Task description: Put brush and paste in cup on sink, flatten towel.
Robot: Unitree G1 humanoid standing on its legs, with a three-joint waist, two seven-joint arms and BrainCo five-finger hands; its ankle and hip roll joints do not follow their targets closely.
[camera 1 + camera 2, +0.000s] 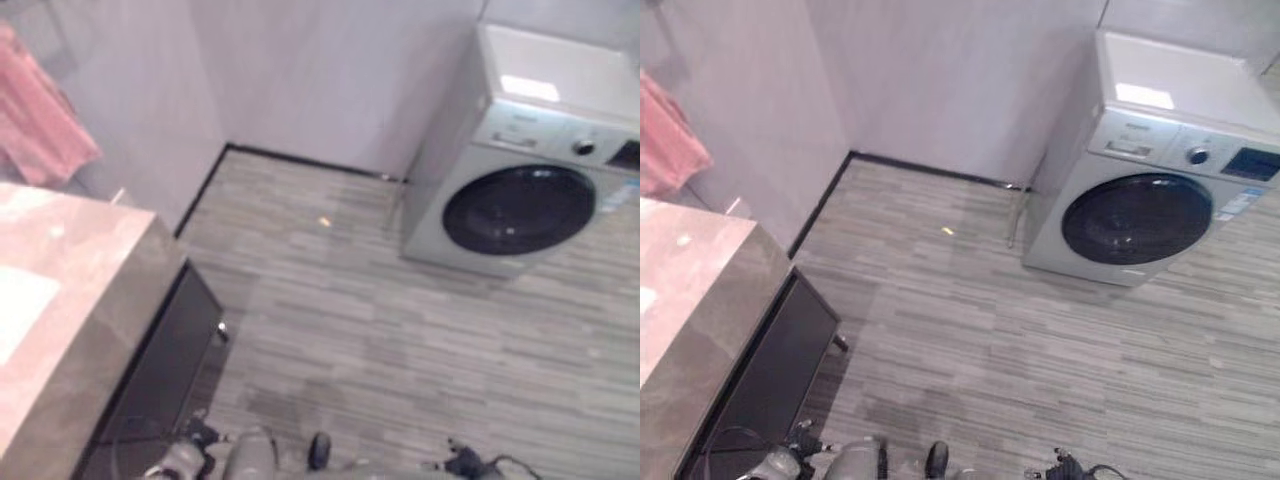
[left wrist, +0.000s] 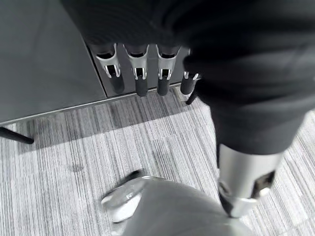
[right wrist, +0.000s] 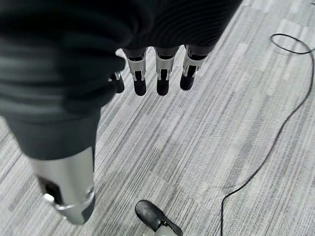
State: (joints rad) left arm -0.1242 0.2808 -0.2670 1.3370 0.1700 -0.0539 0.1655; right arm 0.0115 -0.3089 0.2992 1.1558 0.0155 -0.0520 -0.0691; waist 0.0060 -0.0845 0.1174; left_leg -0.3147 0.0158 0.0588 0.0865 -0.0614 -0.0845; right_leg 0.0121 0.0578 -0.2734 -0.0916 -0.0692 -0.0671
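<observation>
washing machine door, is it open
No, the washing machine stands against the wall with its round dark door closed flat against its front.

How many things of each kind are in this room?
Washing machine: 1
Pink towel: 1
Stone counter: 1
Robot hand: 2, left robot hand and right robot hand, both hanging open over the striped floor
Total: 5

The two head cameras look steeply down from above, sharing the counter (image 1: pixel 70 300) corner at the left, striped floor (image 1: pixel 380 330) and the washing machine (image 1: pixel 1150 190) against the far wall. Each wrist camera looks from very close along its own hand, the left hand (image 2: pixel 140 73) facing a dark cabinet (image 2: pixel 44 49), the right hand (image 3: pixel 157 73) over floor.
</observation>
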